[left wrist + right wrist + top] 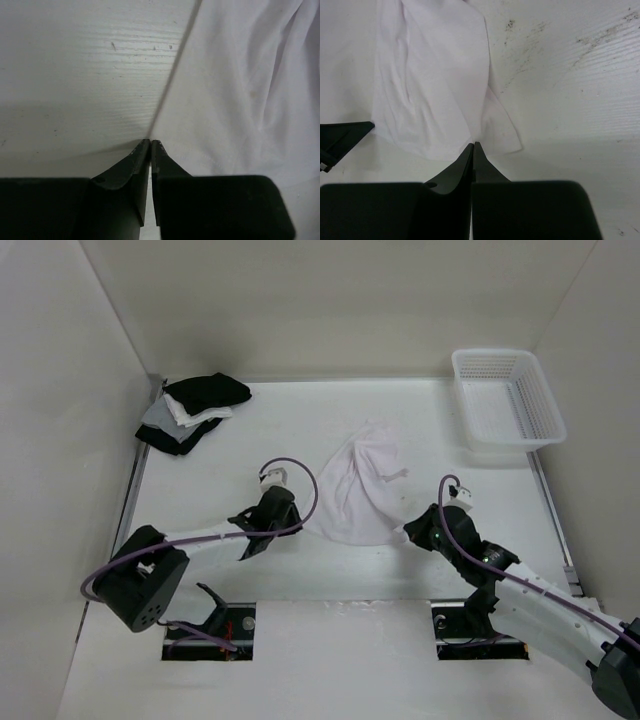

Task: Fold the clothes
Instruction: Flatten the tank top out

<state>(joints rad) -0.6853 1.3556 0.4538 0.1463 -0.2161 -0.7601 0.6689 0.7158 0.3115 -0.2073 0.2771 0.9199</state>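
Observation:
The clothes (360,490), a wrinkly white T-shirt, lie bunched in a rough triangle in the middle of the table. My left gripper (297,522) is at the shirt's lower left edge. In the left wrist view its jaws (150,142) are pressed together where the fabric edge (240,90) runs into them. My right gripper (405,533) is at the lower right corner. Its tips (473,144) are shut on a puckered fold of the shirt (435,85).
A pile of black, grey and white garments (190,410) lies at the back left. A white plastic basket (505,400) stands at the back right. White walls enclose the table on three sides. The left arm's finger (340,137) shows at the left edge of the right wrist view.

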